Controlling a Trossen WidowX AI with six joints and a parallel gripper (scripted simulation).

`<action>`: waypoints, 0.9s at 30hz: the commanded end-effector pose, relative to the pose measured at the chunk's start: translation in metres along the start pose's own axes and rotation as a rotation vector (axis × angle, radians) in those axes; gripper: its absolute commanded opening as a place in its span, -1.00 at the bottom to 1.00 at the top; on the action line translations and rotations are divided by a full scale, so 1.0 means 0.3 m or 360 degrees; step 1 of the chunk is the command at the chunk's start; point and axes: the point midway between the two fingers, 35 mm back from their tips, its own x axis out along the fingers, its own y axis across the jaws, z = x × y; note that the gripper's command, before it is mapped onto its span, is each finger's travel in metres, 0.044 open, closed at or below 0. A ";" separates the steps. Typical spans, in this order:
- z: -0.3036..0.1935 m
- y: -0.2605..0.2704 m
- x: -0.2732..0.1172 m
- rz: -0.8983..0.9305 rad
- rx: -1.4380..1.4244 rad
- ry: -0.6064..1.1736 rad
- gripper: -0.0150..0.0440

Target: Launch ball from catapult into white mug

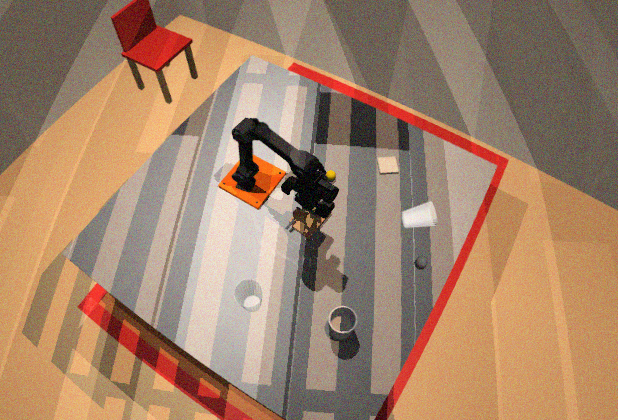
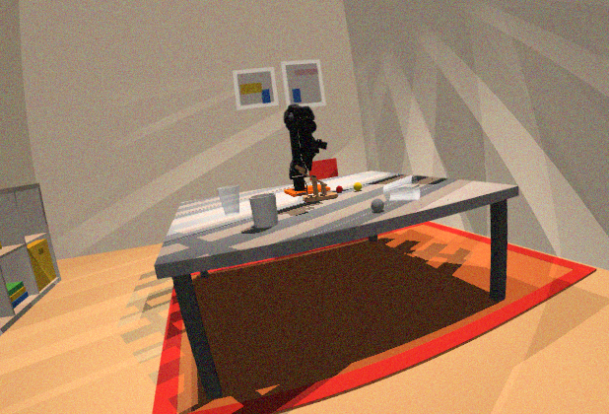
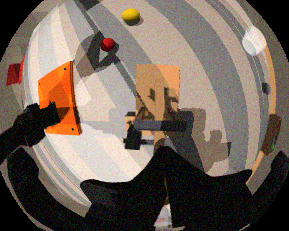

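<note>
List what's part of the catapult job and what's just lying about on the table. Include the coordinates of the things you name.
Job:
- catapult (image 1: 309, 231) (image 2: 320, 198) (image 3: 157, 74)
- upright mug (image 1: 342, 336) (image 2: 264, 212), likely the target
- red ball (image 2: 339, 189) (image 3: 108, 44) or yellow ball (image 1: 330, 175) (image 2: 358, 186) (image 3: 130, 16); can't tell which

Lying about:
- grey ball (image 1: 421, 262) (image 2: 377, 205) (image 3: 266, 88)
- clear cup (image 1: 248, 296) (image 2: 229, 200)
- tipped white cup (image 1: 418, 216) (image 2: 404, 192) (image 3: 254, 41)
- beige square (image 1: 387, 165)

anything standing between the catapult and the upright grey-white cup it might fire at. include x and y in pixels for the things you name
Nothing visible stands between the catapult (image 1: 308, 224) (image 2: 320, 197) (image 3: 157, 75) and the upright cup (image 1: 342, 336) (image 2: 264, 211), only shadows on the table. The clear tumbler (image 1: 248, 296) (image 2: 229, 199) and grey ball (image 1: 421, 262) (image 2: 377, 205) (image 3: 266, 88) sit off to opposite sides.
</note>
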 end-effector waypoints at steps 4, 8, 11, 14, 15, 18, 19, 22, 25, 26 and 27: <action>-0.019 0.001 0.037 0.0010 -0.0006 -0.0004 -0.49; -0.030 0.000 0.055 0.0010 -0.0006 -0.0003 -0.49; -0.039 0.000 0.070 0.0010 -0.0006 -0.0003 -0.49; -0.047 0.000 0.084 0.0010 -0.0006 -0.0003 -0.49; -0.050 0.000 0.088 0.0010 -0.0006 -0.0003 -0.49; -0.059 0.000 0.102 0.0010 -0.0006 -0.0002 -0.49; -0.062 0.000 0.107 0.0010 -0.0006 -0.0002 -0.49; -0.068 0.000 0.117 0.0010 -0.0006 -0.0002 -0.49; -0.072 0.000 0.128 0.0010 -0.0006 -0.0002 -0.49; -0.075 -0.001 0.133 0.0010 -0.0006 -0.0002 -0.49; -0.077 -0.001 0.138 0.0010 -0.0006 -0.0001 -0.49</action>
